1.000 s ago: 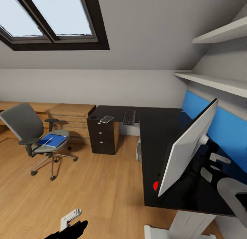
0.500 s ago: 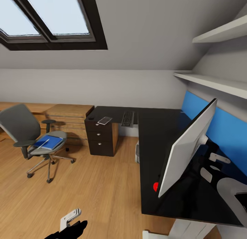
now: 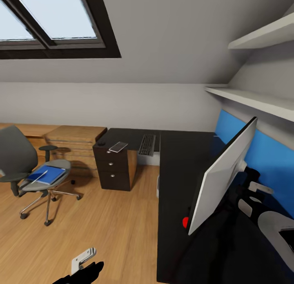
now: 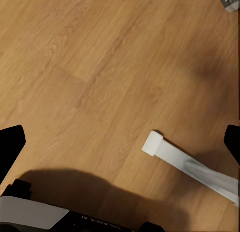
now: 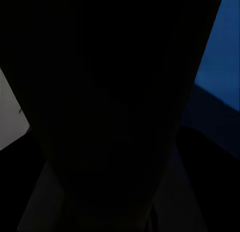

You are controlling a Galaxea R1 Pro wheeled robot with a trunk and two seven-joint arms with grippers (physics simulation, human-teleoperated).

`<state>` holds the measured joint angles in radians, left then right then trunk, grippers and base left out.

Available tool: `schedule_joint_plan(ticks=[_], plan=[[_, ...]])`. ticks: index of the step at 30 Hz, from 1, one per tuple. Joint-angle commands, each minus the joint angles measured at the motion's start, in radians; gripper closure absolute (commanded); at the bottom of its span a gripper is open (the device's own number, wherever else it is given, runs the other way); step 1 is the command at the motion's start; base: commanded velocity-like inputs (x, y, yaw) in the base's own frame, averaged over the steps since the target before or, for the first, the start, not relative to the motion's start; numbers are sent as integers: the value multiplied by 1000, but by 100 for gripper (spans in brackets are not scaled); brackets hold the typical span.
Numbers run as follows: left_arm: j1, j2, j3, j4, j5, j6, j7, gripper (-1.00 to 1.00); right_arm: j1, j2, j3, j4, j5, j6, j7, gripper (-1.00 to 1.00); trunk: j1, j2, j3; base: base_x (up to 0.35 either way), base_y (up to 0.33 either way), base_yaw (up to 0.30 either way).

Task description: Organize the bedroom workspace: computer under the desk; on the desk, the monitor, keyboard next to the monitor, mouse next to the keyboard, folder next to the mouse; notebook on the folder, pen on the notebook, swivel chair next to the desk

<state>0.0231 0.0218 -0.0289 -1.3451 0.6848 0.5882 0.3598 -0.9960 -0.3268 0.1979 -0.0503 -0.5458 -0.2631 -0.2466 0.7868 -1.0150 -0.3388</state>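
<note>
Head view, from the left: we see the swivel chair (image 3: 24,174) on the wooden floor (image 3: 102,227), well apart from the desk. The blue folder (image 3: 48,175) lies on its seat, with the pen (image 3: 37,178) across it. Low in this view our left gripper (image 3: 83,260) shows black fingers beside a white bracket (image 3: 83,256); in the left wrist view its dark fingertips sit at opposite edges, spread wide over bare floor, near a white bar (image 4: 187,168). Partial lettering on the gripper body there is too cut off to read. Further right, the black tabletop (image 3: 179,161) carries the mouse (image 3: 101,143), a thin grey slab (image 3: 118,147) and the keyboard (image 3: 147,145) above the drawers (image 3: 112,167). The monitor (image 3: 222,176) stands tilted at the near right, red dot (image 3: 185,222) at its corner. Our right arm (image 3: 273,225) reaches behind it; we cannot tell how its fingers stand.
</note>
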Motion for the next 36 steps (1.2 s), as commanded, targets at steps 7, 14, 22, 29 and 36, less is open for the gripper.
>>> schedule_joint_plan(ticks=[7,14,22,29,36], plan=[[0,1,-3,-2,10,1,10,-100,-1,0,15,-2,0,-1,-2,100,0,-1,-1,69,-51,0],[0,1,-2,-2,10,1,10,-100,-1,2,16,-2,0,-1,-3,100,0,-1,-1,41,-5,0],[0,1,-2,-2,10,1,10,-100,-1,3,18,-4,0,-1,-3,100,0,-1,-1,12,0,0],[0,3,0,-2,10,1,10,-100,-1,3,18,-6,0,-1,-3,100,0,-1,-1,0,0,0],[0,3,0,-4,11,0,10,-100,-1,3,18,-6,0,-1,-3,100,0,-1,-1,92,-19,0]])
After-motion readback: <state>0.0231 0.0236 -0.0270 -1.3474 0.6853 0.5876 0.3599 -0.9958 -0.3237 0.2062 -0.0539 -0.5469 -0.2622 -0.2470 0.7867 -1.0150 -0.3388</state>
